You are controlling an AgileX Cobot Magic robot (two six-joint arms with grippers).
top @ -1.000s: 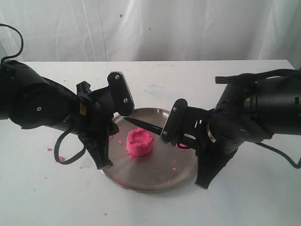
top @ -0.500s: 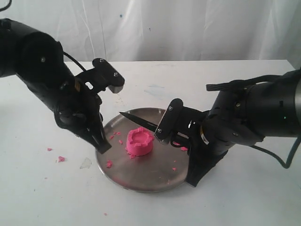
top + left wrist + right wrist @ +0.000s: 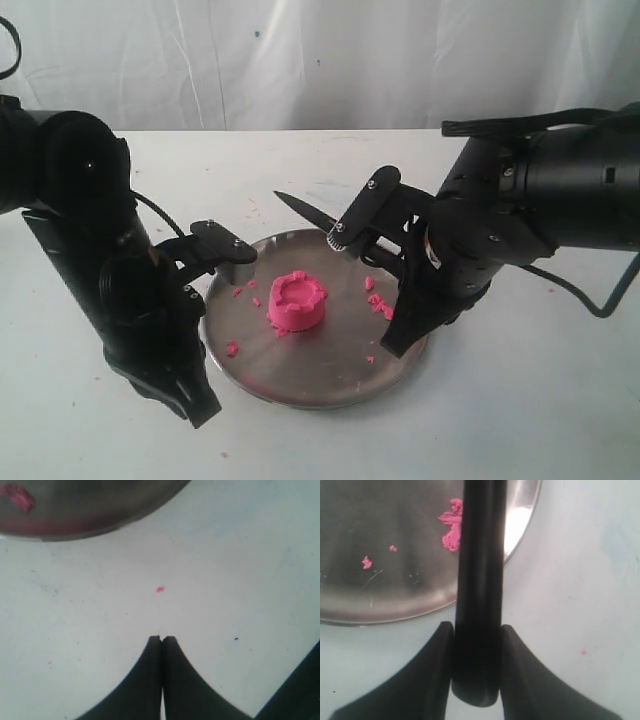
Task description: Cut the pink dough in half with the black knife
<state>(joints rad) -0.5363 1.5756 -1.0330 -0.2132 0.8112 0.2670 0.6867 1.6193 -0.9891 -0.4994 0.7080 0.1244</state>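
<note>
Your right gripper [image 3: 476, 628] clamps the black knife [image 3: 302, 209] by its handle, with the blade seemingly poised above the plate's [image 3: 300, 372] far rim. The pink dough [image 3: 296, 301] sits whole mid-plate. Your left gripper [image 3: 161, 639], jaws together and empty, hangs off the near-left rim, leaving the cutting path clear.

The right pincer [image 3: 392, 345] holds the black knife [image 3: 303, 209] aloft behind the uncut pink dough [image 3: 297, 301] on the metal plate [image 3: 310, 393].

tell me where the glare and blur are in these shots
Right wrist view: white glare on the plate, and the black knife is a featureless dark bar close to the lens. Left wrist view: the plate edge is soft, out of focus. Exterior view: even, diffuse light, only faint shadows.
</note>
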